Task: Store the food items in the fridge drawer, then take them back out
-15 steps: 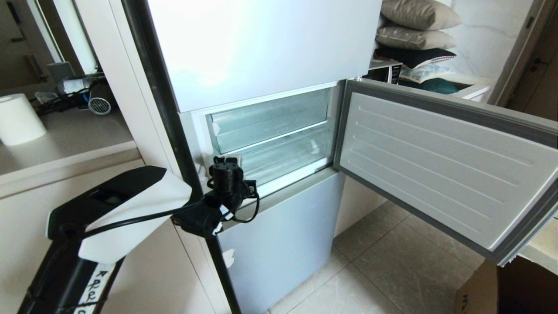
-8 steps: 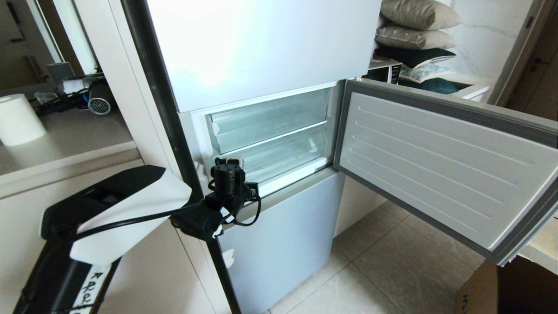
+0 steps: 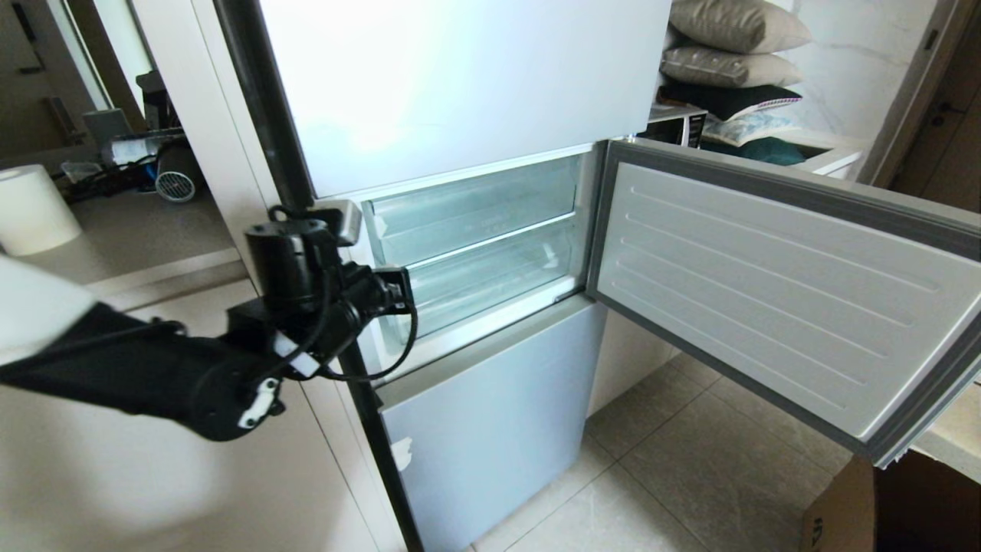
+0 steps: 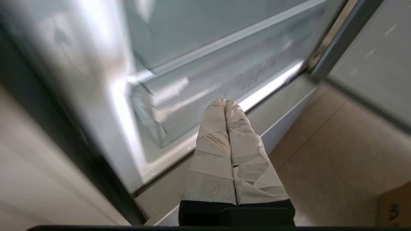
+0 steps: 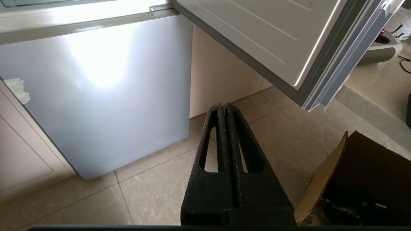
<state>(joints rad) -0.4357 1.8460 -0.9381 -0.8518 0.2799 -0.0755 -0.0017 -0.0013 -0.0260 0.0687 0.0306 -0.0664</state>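
Observation:
The fridge's middle compartment stands open, showing two clear-fronted bins. The lower, deeper one is the fridge drawer (image 3: 498,276), pushed in; in the left wrist view the fridge drawer (image 4: 224,73) lies just beyond the fingers. My left gripper (image 3: 346,222) is raised at the compartment's left edge, its tape-wrapped fingers (image 4: 212,134) pressed together and holding nothing. My right gripper (image 5: 223,105) is shut and empty, low over the tiled floor before the bottom door panel; it is outside the head view. No food items are in view.
The compartment's door (image 3: 766,291) swings wide open to the right. Below is the closed blue-grey door panel (image 3: 490,414). A cardboard box (image 3: 881,506) sits on the floor at the right. A counter with a paper roll (image 3: 34,207) is at the left.
My left arm has lifted and swung left: the gripper went from the compartment's lower front ledge up to its upper left corner. The right arm has not moved.

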